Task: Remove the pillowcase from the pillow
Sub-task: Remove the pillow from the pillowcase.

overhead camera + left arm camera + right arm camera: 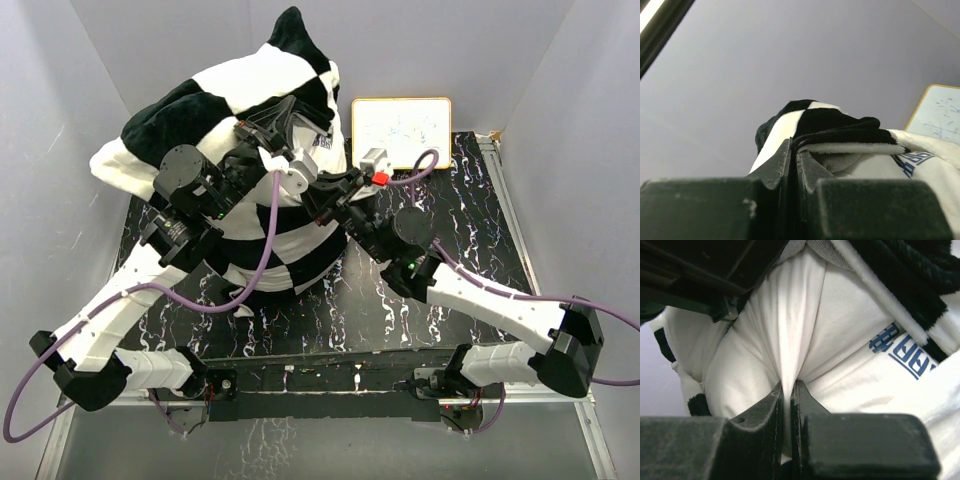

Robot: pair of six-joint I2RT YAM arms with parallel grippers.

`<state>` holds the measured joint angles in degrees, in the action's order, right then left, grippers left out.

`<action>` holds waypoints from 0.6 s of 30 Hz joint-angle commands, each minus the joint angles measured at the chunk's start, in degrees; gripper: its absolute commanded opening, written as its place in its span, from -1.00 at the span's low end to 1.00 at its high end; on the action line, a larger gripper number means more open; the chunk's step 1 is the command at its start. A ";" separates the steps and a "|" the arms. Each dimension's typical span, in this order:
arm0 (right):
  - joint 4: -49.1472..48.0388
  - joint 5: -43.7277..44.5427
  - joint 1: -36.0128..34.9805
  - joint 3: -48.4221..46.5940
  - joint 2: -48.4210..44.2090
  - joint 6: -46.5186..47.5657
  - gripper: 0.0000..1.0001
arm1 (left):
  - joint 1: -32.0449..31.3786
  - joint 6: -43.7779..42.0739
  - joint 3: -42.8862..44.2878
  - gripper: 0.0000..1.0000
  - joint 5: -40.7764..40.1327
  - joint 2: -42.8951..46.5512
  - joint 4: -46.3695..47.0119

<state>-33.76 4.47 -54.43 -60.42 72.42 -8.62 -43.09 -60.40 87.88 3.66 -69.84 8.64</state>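
Observation:
The black and cream checkered pillowcase [240, 85] is bunched high at the back left of the table. The white pillow [328, 152], with blue print on it, pokes out at the cover's right opening. My left gripper [290, 120] is raised and shut on the pillowcase's black edge [830, 122], with its tips [794, 145] pinching the hem. My right gripper [318, 192] is lower and shut on a pinched fold of the pillow [840, 330]; the fold runs between its jaws [788, 385]. The pillowcase's edge [910, 285] crosses the top right of the right wrist view. Most of the pillow is hidden inside the cover.
A white board [400, 130] leans against the back wall to the right of the pillow, and also shows in the left wrist view [940, 115]. The black marbled table [470, 210] has grey walls on three sides. Purple cables loop off both arms.

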 commanded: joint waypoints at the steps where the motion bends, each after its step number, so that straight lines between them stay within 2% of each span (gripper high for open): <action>1: 15.44 -4.36 -4.06 9.83 -0.65 -4.86 -0.84 | 0.55 -7.70 0.53 -0.95 -1.69 2.17 28.21; 3: 15.33 -3.56 -4.17 11.50 -2.41 -5.36 -0.84 | 0.51 -7.40 1.77 -0.78 -5.80 1.07 26.69; 4: 15.49 -3.20 -4.17 12.16 -3.20 -5.45 -0.84 | 0.47 -6.18 3.27 -0.55 -8.19 -0.06 24.06; 6: 15.68 -2.63 -4.34 13.26 -4.53 -5.57 -0.84 | 0.47 -0.85 9.34 -0.27 -14.62 -2.89 13.85; 8: 16.24 -1.96 -4.36 13.91 -5.70 -5.56 -0.84 | 0.46 7.24 18.63 -0.19 -20.02 -7.38 -1.51; 10: 16.49 -1.37 -4.44 14.46 -6.89 -5.54 -0.84 | 0.51 14.14 30.85 -0.29 -22.95 -13.85 -20.80; 12: 17.02 -0.77 -4.41 14.69 -8.12 -5.26 -0.84 | 0.46 21.48 39.31 -0.51 -22.92 -18.95 -38.85; 16: 18.24 0.76 -4.45 14.72 -10.91 -4.48 -0.84 | 0.53 34.10 50.00 -0.96 -17.19 -26.42 -60.77; 18: 18.77 1.70 -4.45 14.72 -12.56 -3.99 -0.84 | 0.60 39.17 53.05 -1.00 -12.67 -29.29 -69.24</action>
<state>-32.23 11.81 -55.57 -49.34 61.23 -11.77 -44.77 -34.72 134.34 -8.88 -94.98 -38.68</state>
